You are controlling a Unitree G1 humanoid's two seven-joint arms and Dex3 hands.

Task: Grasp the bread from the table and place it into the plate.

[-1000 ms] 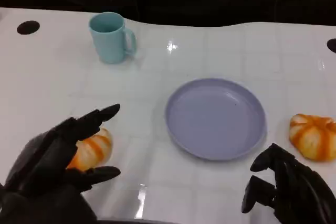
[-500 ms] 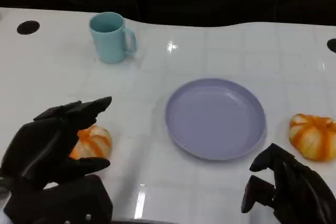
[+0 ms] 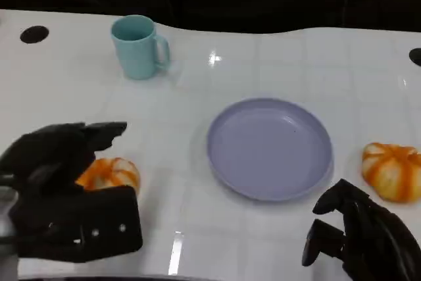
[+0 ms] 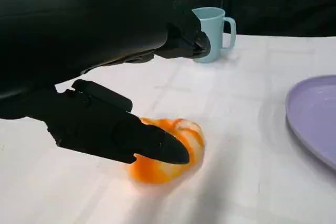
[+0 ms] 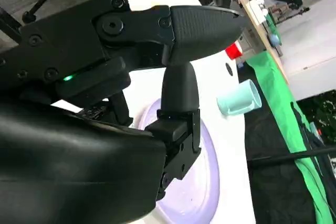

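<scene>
Left hand (image 3: 62, 169) over orange bread (image 3: 108, 174) on table (image 3: 263, 64), fingers spread, not closed on it; left wrist view confirms gap, bread (image 4: 168, 150) lying flat. Right hand (image 3: 358, 238) holds nothing, fingers apart, near purple plate (image 3: 270, 146). Second bread (image 3: 391, 170) right of plate. Teal mug (image 3: 138, 47) far back.

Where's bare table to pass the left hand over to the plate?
Bare table runs between the near bread and the plate, and from the mug down to the plate's far rim. It is tight at the left hand over that bread, and between the plate and the other bread.
</scene>
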